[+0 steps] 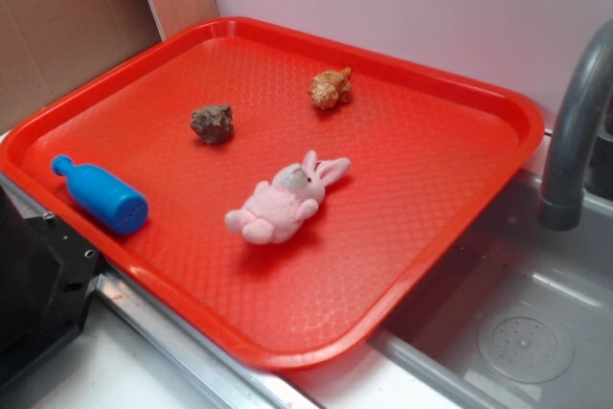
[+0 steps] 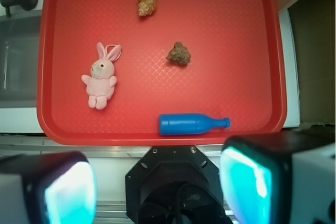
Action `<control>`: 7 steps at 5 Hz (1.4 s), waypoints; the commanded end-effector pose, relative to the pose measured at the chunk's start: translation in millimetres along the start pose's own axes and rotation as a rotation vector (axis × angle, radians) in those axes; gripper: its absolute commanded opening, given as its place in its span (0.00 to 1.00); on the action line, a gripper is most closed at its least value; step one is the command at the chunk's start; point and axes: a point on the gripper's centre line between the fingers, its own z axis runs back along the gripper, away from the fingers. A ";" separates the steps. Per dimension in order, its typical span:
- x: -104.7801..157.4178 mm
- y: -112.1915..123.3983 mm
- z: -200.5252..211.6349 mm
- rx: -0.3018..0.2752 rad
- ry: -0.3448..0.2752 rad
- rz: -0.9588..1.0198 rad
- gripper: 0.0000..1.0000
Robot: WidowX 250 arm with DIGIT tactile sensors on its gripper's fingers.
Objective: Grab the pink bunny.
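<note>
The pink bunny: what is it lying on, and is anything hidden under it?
The pink bunny lies flat on the red tray, apart from the blue bottle, rock and shell toy. Nothing sits on top. The tray patch beneath its body is covered, so that cannot be checked.

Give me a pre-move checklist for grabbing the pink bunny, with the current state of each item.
1. Bunny in view, lying flat on the tray: ok.
2. Gripper open, fingers spread wide: ok.
3. Gripper empty: ok.
4. Room around the bunny, apart from the bottle, rock and shell: ok.
5. Gripper lined up over the bunny: not ok, it sits off to one side.
</note>
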 end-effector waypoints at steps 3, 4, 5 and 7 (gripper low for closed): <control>56.2 -48.0 -96.7 -0.103 0.032 0.266 1.00; 56.2 -48.0 -96.7 -0.103 0.032 0.266 1.00; 56.2 -48.0 -96.7 -0.103 0.032 0.266 1.00; 63.6 -59.3 -127.3 -0.047 0.102 0.289 1.00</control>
